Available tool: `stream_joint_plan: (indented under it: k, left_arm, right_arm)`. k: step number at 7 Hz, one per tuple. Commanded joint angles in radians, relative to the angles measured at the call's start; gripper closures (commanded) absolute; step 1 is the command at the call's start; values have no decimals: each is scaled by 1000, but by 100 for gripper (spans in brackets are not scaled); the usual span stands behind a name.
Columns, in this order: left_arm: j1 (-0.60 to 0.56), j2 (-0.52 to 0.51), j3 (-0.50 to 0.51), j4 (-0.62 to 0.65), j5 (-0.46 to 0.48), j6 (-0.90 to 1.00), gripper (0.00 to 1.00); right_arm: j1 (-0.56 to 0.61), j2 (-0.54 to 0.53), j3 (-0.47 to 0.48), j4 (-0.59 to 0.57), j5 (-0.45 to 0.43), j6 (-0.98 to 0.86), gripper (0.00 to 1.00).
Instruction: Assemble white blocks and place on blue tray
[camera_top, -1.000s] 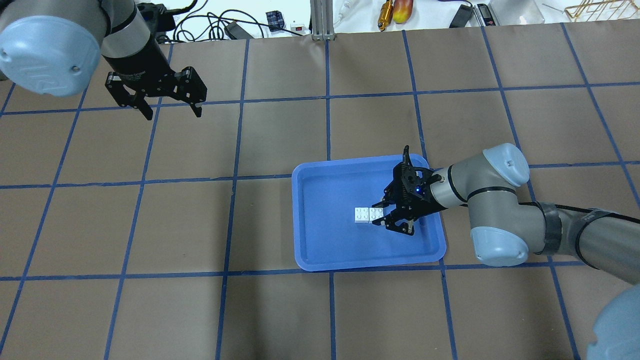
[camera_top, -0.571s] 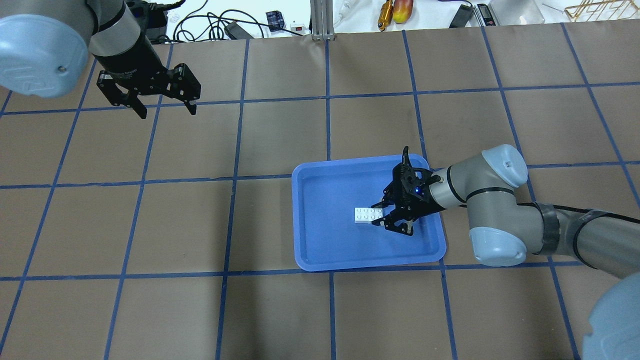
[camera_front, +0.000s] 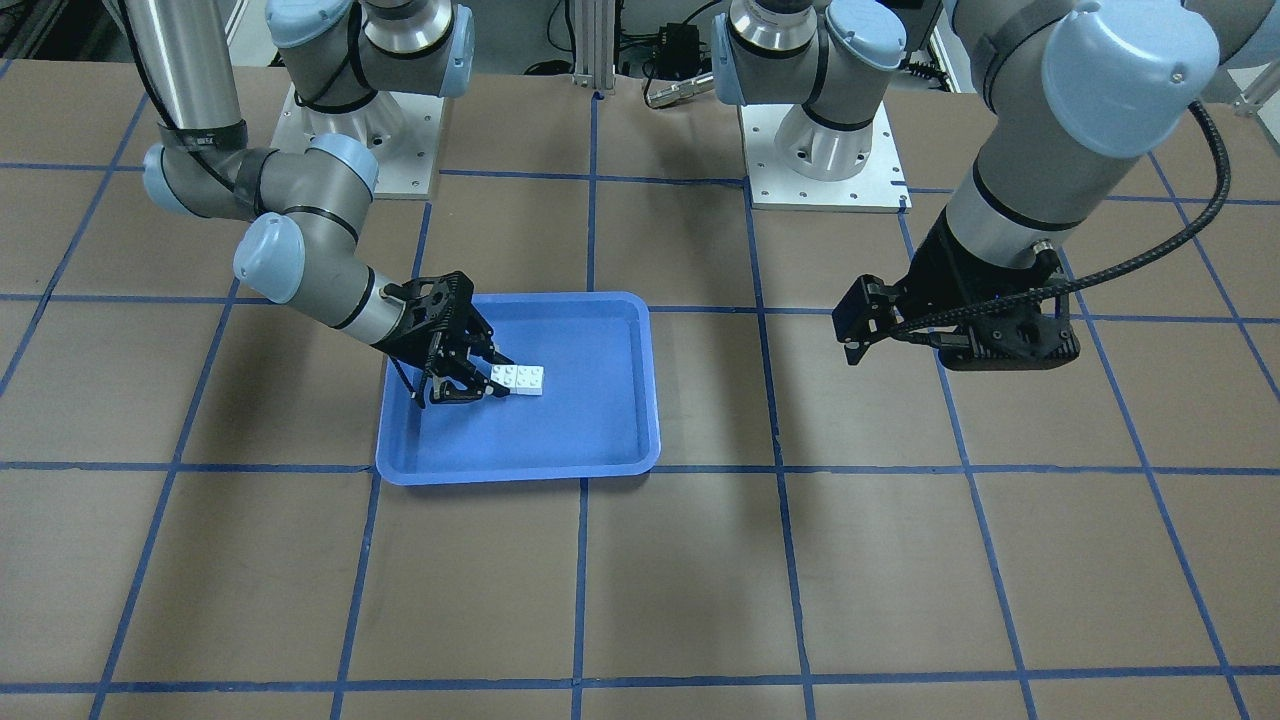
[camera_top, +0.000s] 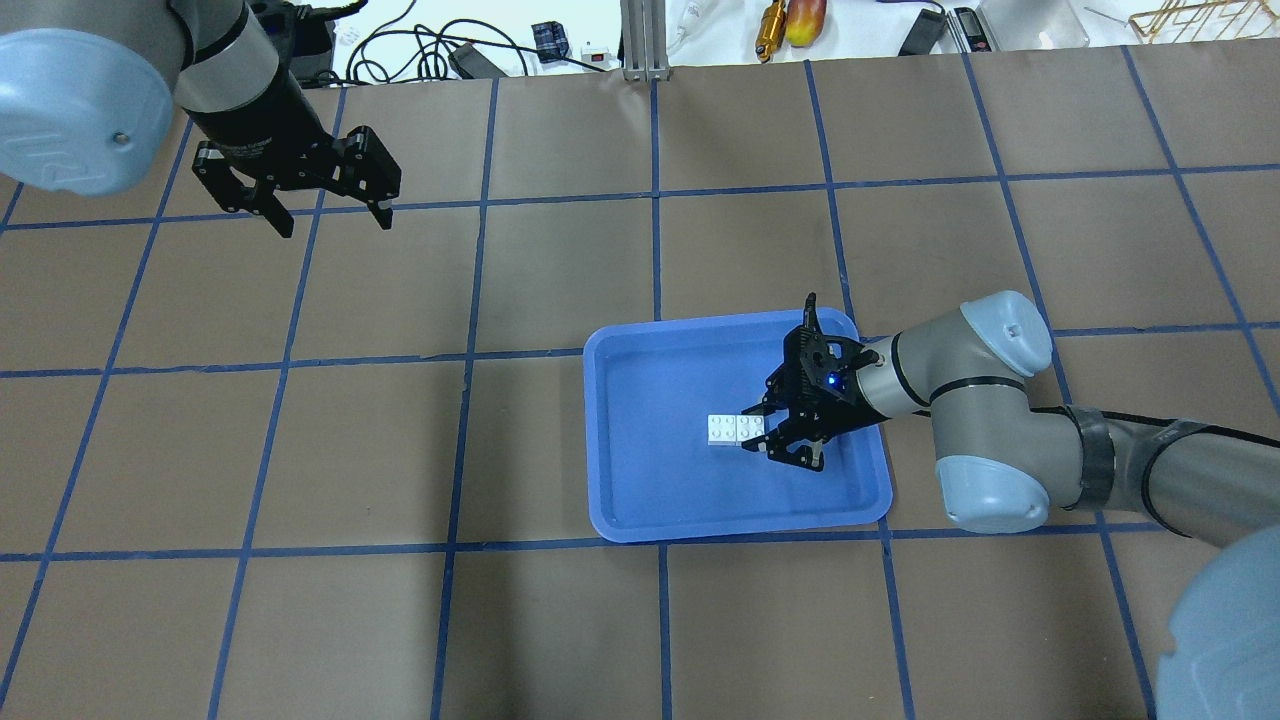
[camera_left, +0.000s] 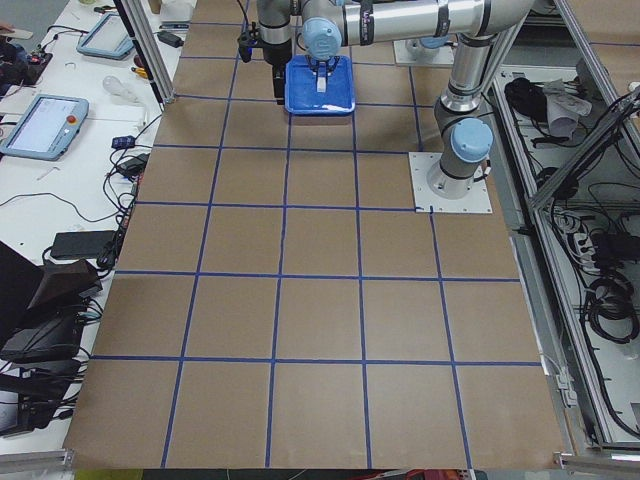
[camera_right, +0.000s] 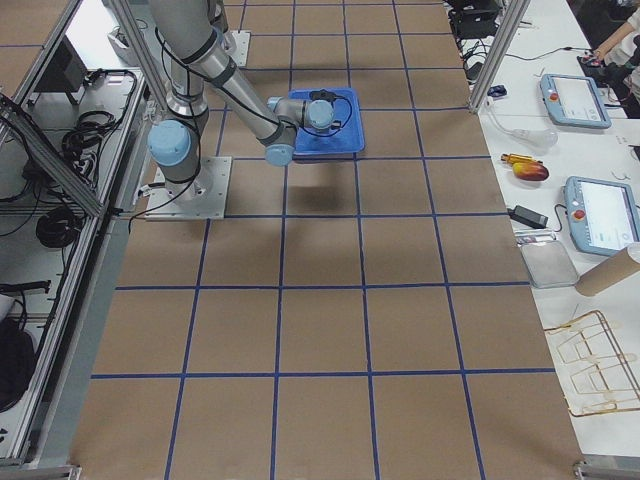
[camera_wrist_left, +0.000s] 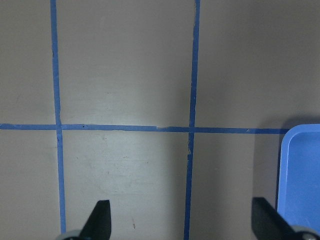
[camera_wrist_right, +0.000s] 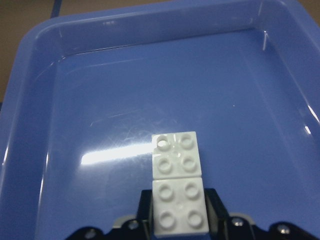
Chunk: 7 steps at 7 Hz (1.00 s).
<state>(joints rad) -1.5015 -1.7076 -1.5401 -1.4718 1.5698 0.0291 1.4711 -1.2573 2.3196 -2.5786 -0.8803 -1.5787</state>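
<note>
The two white blocks (camera_top: 737, 428) lie side by side, touching, studs up, on the floor of the blue tray (camera_top: 600, 440). They also show in the front view (camera_front: 518, 378). My right gripper (camera_top: 757, 430) reaches low into the tray from the right. In the right wrist view its pads (camera_wrist_right: 212, 207) press both sides of the nearer block (camera_wrist_right: 179, 207), and the farther block (camera_wrist_right: 176, 154) lies just beyond the fingertips. My left gripper (camera_top: 335, 228) is open and empty, held above the table at the far left, well away from the tray.
The table is brown with a grid of blue tape lines. Cables, tools and a fruit (camera_top: 805, 20) lie on the white bench beyond the far edge. The tray's corner (camera_wrist_left: 300, 190) shows at the right of the left wrist view.
My left gripper has moved a little toward the far left edge and then held still. My right gripper and the white blocks have barely shifted.
</note>
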Motion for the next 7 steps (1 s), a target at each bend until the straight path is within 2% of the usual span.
stream_joint_plan:
  k: [1, 3, 5, 6, 7]
  left_arm:
    - [0, 0, 0, -1, -2, 0, 0]
    - [-2, 0, 0, -1, -2, 0, 0]
    - [-20, 23, 2, -7, -5, 2, 0]
    - [-22, 41, 2, -34, -13, 5, 0]
    - [-23, 64, 0, -74, -11, 32, 0]
  right_arm:
    - [0, -10, -2, 0, -11, 45, 0]
    - [-2, -37, -29, -14, -50, 142, 0]
    - [-2, -150, -89, 15, -191, 238, 0]
    - [-2, -221, -129, 64, -289, 297, 0]
    - [-2, -287, -214, 183, -369, 383, 0]
